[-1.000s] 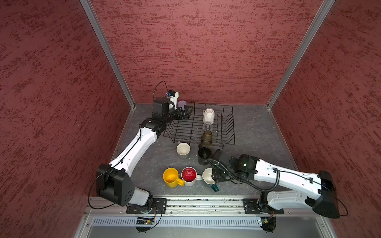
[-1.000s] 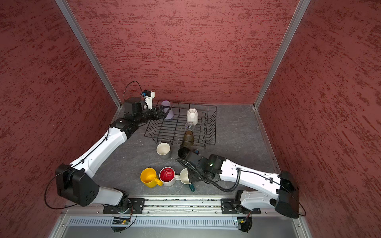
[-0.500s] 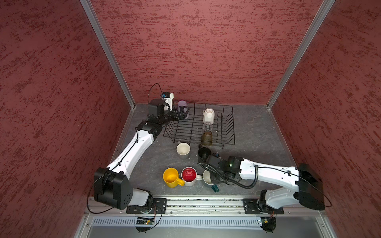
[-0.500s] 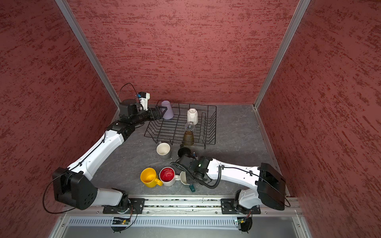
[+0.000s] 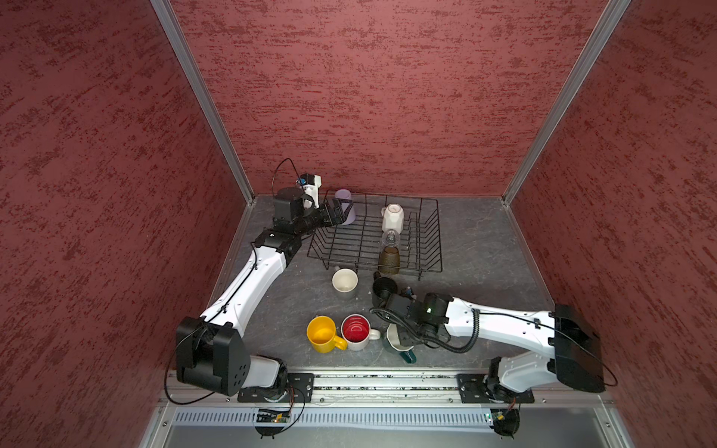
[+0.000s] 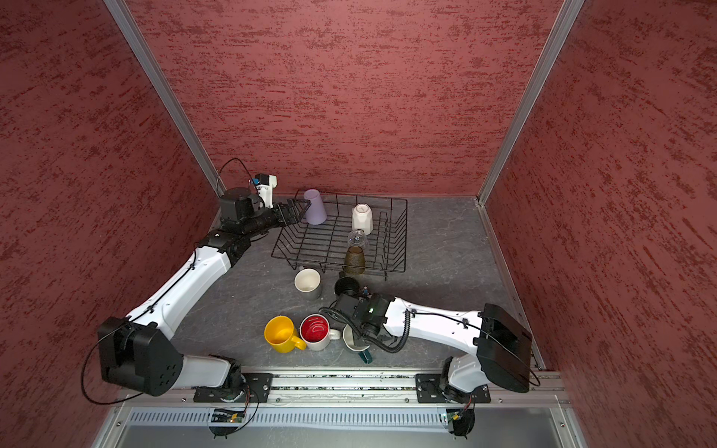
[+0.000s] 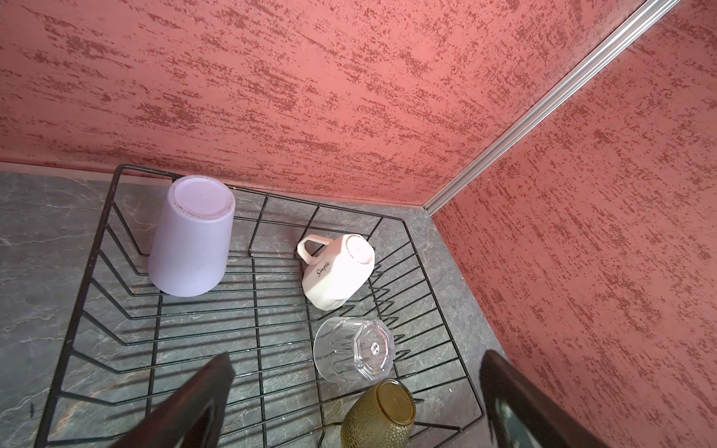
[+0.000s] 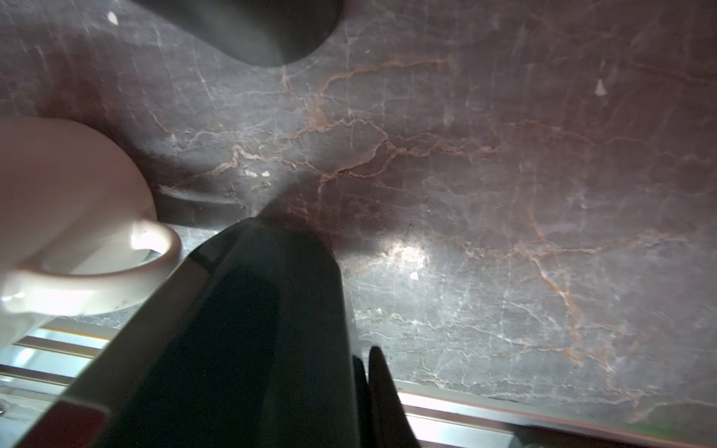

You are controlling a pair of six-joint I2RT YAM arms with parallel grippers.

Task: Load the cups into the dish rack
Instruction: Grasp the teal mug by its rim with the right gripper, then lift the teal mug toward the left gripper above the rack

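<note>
My right claw (image 8: 364,355) has just pinched shut on the wall of the dark teal mug (image 8: 252,329) at the near edge of the tabletop (image 5: 485,248), well short of the dish rack (image 5: 439,232), so I judge it ready to lift; my left claw (image 5: 336,211) gapes empty.

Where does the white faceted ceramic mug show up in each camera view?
In a top view: the white faceted ceramic mug stands bottom up toward the back of the black wire dish rack.
In a top view: the mug, same spot in the rack.
Left wrist: the mug, bottom up in the rack, handle showing.
Right wrist: not in it.
Shared landmark: the clear glass tumbler, upside down right beside it.
</note>
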